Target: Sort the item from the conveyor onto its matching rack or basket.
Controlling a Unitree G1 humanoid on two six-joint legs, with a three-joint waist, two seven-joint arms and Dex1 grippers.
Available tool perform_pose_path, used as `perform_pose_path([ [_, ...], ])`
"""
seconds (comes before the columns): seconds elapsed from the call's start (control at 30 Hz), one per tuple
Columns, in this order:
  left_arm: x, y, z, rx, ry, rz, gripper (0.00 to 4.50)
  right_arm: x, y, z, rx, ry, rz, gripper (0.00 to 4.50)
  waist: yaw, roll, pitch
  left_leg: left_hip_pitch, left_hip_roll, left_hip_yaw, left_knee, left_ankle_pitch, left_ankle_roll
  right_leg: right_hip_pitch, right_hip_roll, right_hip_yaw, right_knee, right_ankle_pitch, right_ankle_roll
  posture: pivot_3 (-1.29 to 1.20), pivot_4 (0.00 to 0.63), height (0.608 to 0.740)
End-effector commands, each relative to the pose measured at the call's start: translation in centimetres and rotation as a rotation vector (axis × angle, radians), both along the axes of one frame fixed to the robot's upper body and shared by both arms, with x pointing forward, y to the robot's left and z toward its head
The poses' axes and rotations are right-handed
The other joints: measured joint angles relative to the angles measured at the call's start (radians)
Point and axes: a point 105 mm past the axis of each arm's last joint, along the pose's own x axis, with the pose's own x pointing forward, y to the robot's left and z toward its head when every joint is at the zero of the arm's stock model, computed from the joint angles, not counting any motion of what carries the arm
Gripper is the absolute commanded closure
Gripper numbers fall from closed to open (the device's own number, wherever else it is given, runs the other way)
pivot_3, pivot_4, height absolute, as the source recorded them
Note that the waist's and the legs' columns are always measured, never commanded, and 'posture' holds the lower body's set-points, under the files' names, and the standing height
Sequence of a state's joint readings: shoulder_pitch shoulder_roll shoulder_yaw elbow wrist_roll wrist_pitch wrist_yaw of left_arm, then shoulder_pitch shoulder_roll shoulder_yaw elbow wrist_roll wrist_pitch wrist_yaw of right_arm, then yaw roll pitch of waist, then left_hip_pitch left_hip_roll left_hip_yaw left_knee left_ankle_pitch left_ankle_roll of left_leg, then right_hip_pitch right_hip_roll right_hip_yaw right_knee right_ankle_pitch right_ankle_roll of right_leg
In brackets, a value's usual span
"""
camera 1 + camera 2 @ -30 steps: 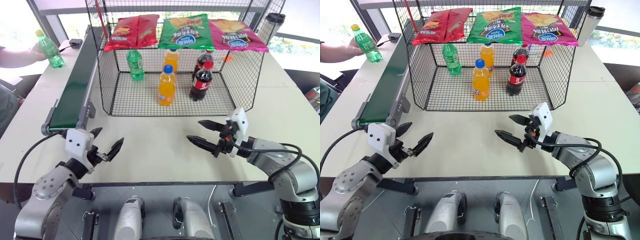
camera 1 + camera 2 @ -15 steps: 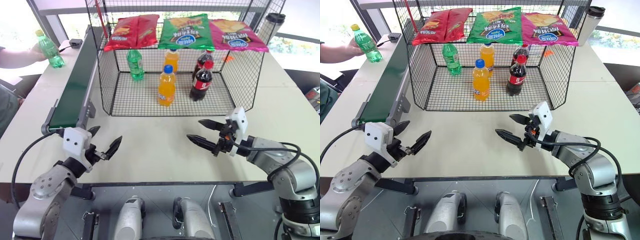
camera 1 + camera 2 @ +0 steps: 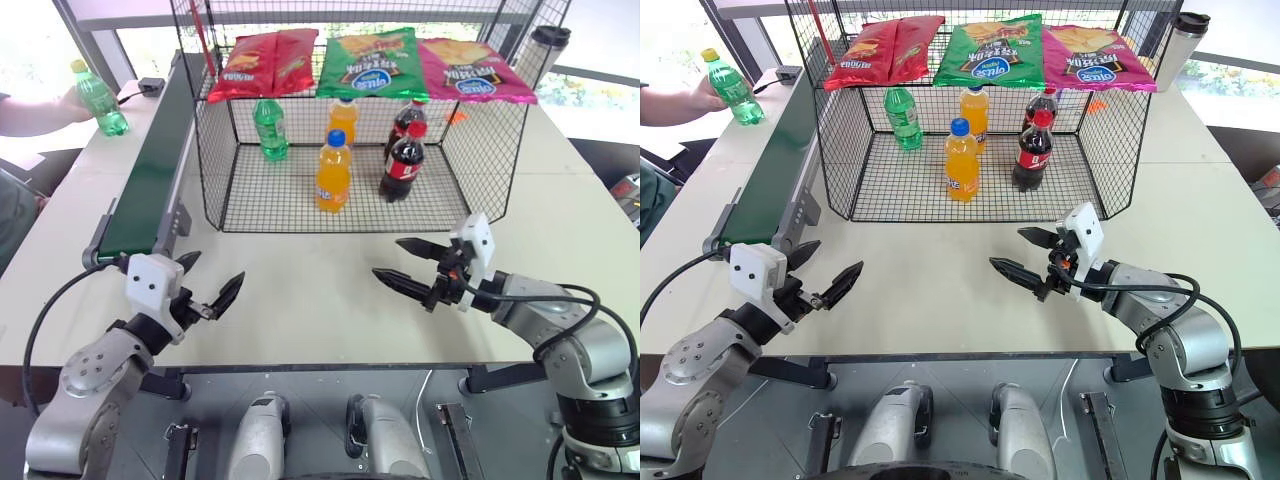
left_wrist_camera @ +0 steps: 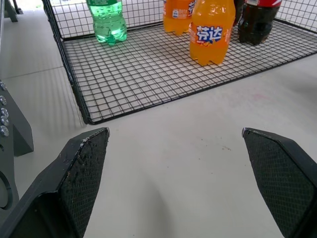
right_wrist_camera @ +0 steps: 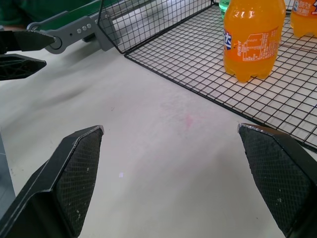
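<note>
Bottle sorting waits on delivery here, judging by how things lie. Largest is the table (image 3: 330, 300), which bears everything; the places below are given from the conveyor (image 3: 150, 180). To the conveyor's right stands the black wire cage (image 3: 350, 190), holding a green-capped green bottle (image 3: 269, 128), two orange bottles and two cola bottles, with snack bags lying on its top shelf. Near the conveyor's far end, on its left side and off the belt, a person's hand (image 3: 72, 100) holds the yellow-capped green bottle (image 3: 100, 98) upright. Just past the conveyor's near end the left gripper (image 3: 208, 285) hovers over the table, jaws spread wide and empty. Farther right, the right gripper (image 3: 408, 265) is likewise wide and empty. A good pick probably means waiting until the bottle rides to the near roller, then closing the left jaws around its body below the cap, keeping it upright.
</note>
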State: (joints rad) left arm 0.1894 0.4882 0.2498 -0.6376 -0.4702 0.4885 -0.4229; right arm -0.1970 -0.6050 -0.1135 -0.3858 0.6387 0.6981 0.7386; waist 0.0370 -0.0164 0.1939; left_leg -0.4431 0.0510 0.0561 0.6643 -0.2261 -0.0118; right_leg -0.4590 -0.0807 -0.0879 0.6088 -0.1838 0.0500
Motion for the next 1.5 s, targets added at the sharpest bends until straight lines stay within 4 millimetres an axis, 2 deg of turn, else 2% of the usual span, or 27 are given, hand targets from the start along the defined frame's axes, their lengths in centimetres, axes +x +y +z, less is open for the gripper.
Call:
perform_pose_path([
  [0.03,-0.2,-0.1,1.1,0.003,-0.055,-0.011,0.02,-0.1,0.5,1.0,0.012,-0.047,0.017,0.0,0.0,0.0,0.0,0.0,0.0,0.0,0.0,0.0,0.0,0.0,0.0,0.0,0.0,0.0,0.0,0.0,0.15,0.74],
  [0.93,-0.3,0.0,0.9,0.007,-0.056,-0.002,0.02,0.0,0.6,0.8,0.012,-0.043,0.02,0.0,0.0,0.0,0.0,0.0,0.0,0.0,0.0,0.0,0.0,0.0,0.0,0.0,0.0,0.0,0.0,0.0,0.15,0.74],
  [1.03,-0.1,0.2,1.4,0.005,-0.068,0.007,0.02,0.0,0.6,0.8,0.011,-0.043,0.021,0.0,0.0,0.0,0.0,0.0,0.0,0.0,0.0,0.0,0.0,0.0,0.0,0.0,0.0,0.0,0.0,0.0,0.15,0.74],
  [1.17,0.5,0.9,3.5,-0.006,-0.129,0.042,0.02,0.1,0.6,0.8,0.007,-0.042,0.023,0.0,0.001,0.0,0.0,0.0,0.0,0.0,0.0,0.0,0.0,0.0,0.0,0.0,0.0,0.0,0.0,0.0,0.15,0.74],
  [1.33,1.6,3.6,8.1,0.041,-0.284,0.169,0.02,0.4,0.5,2.2,0.001,-0.073,0.047,0.0,0.0,0.0,0.0,0.0,0.0,0.0,0.0,0.0,0.0,0.0,0.0,0.0,0.0,0.0,0.0,0.0,0.15,0.74],
  [1.43,1.9,7.0,10.6,0.051,-0.363,0.352,0.02,0.3,1.4,4.3,0.031,-0.121,0.098,0.0,-0.002,0.0,0.0,0.0,0.0,0.001,0.0,0.0,0.001,0.0,0.001,0.0,0.0,0.0,0.0,0.0,0.15,0.74],
  [1.5,2.2,9.7,10.5,0.093,-0.35,0.494,0.02,0.0,2.6,5.0,0.027,-0.148,0.149,0.0,-0.003,0.0,0.0,0.0,0.0,0.001,0.0,0.001,0.002,0.0,0.001,0.0,0.0,0.0,0.0,0.0,0.15,0.74],
])
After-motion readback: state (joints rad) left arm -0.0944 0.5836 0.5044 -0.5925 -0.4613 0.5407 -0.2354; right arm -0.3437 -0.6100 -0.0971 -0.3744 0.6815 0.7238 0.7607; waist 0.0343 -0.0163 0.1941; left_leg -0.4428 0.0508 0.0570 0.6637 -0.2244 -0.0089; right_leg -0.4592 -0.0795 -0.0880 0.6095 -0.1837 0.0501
